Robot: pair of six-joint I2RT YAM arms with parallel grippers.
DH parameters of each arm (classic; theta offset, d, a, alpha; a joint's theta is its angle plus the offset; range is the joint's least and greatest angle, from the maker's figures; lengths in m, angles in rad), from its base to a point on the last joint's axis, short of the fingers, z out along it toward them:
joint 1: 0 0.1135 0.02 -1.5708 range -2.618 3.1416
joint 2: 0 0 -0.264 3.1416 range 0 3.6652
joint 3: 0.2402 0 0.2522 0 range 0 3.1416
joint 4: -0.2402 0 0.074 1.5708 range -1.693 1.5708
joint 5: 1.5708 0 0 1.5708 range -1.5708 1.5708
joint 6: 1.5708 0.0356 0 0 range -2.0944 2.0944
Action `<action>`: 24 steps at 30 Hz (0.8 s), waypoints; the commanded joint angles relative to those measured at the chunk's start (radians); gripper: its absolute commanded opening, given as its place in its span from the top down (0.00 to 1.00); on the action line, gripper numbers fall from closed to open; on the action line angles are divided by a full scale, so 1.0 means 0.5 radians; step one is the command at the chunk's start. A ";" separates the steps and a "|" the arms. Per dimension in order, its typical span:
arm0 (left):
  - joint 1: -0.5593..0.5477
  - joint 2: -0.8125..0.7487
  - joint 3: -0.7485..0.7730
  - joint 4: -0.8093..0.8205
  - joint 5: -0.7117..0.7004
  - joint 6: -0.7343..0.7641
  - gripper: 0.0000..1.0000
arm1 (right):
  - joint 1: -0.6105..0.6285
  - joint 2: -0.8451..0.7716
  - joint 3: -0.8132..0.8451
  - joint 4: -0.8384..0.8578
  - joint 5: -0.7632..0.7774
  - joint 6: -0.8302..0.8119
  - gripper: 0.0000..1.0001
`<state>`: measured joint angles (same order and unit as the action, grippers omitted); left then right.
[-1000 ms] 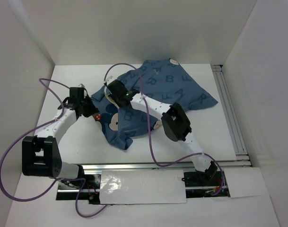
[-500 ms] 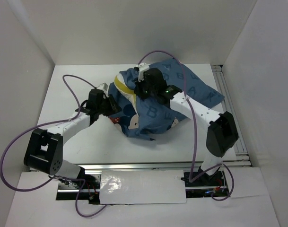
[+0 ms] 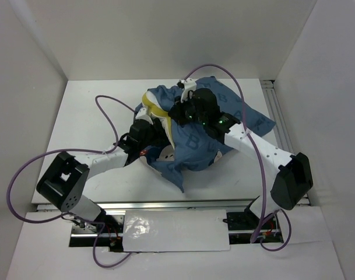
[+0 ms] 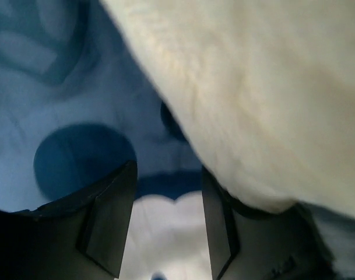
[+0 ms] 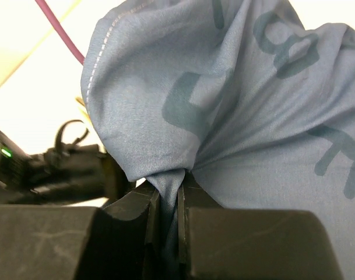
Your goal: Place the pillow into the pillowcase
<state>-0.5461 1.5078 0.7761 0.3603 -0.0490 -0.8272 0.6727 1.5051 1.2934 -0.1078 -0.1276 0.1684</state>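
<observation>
The blue pillowcase point(image 3: 194, 146) lies bunched in the middle of the table, with the pillow point(image 3: 152, 109) showing its pale yellow trim at the cloth's left opening. My right gripper point(image 3: 178, 114) is shut on a pinched fold of the pillowcase point(image 5: 224, 105) and holds that fold up; in the right wrist view the gripper point(image 5: 165, 189) shows cloth squeezed between its jaws. My left gripper point(image 3: 149, 137) reaches into the cloth from the left. In the left wrist view the gripper point(image 4: 168, 195) is open, with blue printed cloth point(image 4: 78, 116) ahead and the fuzzy white pillow point(image 4: 259, 99) above right.
A metal rail point(image 3: 282, 134) runs along the table's right side and another point(image 3: 183, 204) along the near edge. Purple cables point(image 3: 110, 119) loop over the table by both arms. White walls close in the left, back and right.
The right gripper has swung right and lifted the pillowcase, bunching it toward the middle. The left gripper has moved right, into the cloth. The yellow trim has come further into view.
</observation>
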 commanded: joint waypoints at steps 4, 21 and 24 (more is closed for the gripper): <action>-0.086 0.193 -0.015 0.451 -0.295 -0.112 0.40 | 0.011 -0.255 0.046 0.344 -0.205 0.123 1.00; 0.058 -0.152 -0.076 -0.045 -0.528 0.028 1.00 | 0.032 -0.023 0.141 -0.379 0.503 -0.067 1.00; 0.141 -0.374 -0.138 -0.263 -0.506 0.068 1.00 | 0.054 0.153 0.177 -0.487 0.730 -0.116 1.00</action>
<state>-0.5045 1.4158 0.7197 0.3069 -0.2691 -0.8383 0.6895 1.5246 1.3361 -0.2729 0.0700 0.1436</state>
